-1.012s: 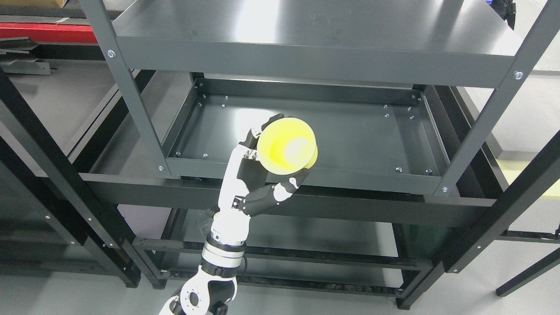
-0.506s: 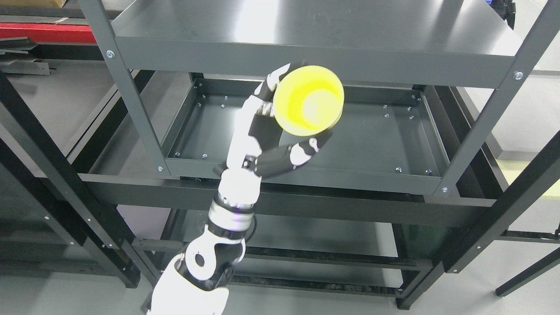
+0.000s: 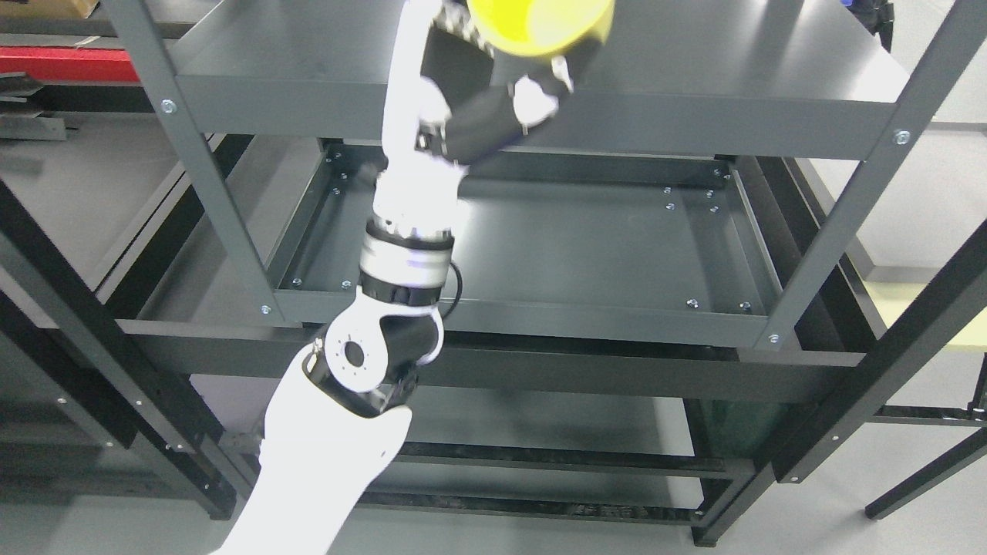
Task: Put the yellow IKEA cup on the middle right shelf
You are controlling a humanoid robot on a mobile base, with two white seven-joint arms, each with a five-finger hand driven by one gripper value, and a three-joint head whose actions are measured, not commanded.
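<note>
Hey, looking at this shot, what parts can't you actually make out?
- Yellow cup: upper part cut off by the head view's top edge.
- Left hand: motion-blurred; upper fingers run past the top edge.
- Top shelf: rear cut off by that edge.
- Right arm: out of frame.

One yellow cup [image 3: 540, 27], one robot hand [image 3: 478, 92], one grey shelving unit [image 3: 540, 116]; none of its shelves fully visible.
</note>
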